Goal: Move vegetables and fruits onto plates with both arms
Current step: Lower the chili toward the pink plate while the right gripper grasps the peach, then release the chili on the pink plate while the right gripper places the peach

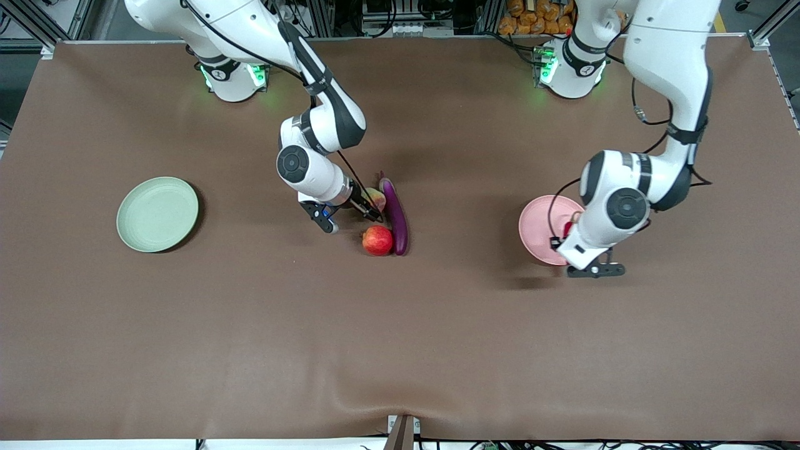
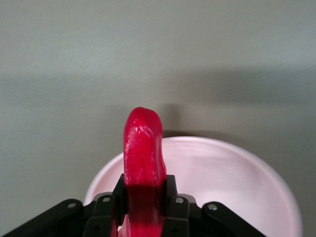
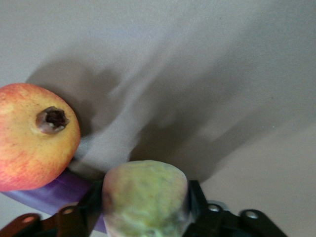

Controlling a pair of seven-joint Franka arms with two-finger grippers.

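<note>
The table (image 1: 250, 344) is brown. One plate (image 1: 157, 214) is mint green, the other plate (image 1: 537, 225) pink. The eggplant (image 1: 396, 215) is purple, the chili (image 2: 143, 153) red, the peach (image 3: 145, 200) yellowish-green, and the round fruit (image 1: 377, 240) red.

White jointed arms (image 1: 325, 119), black bands, green-lit bases

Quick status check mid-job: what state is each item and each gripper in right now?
Left gripper: shut on chili pepper, over pink plate.
Right gripper: closing on peach.
Red fruit: on table, touching eggplant.
Eggplant: lying on table.
Green plate: bare.
</note>
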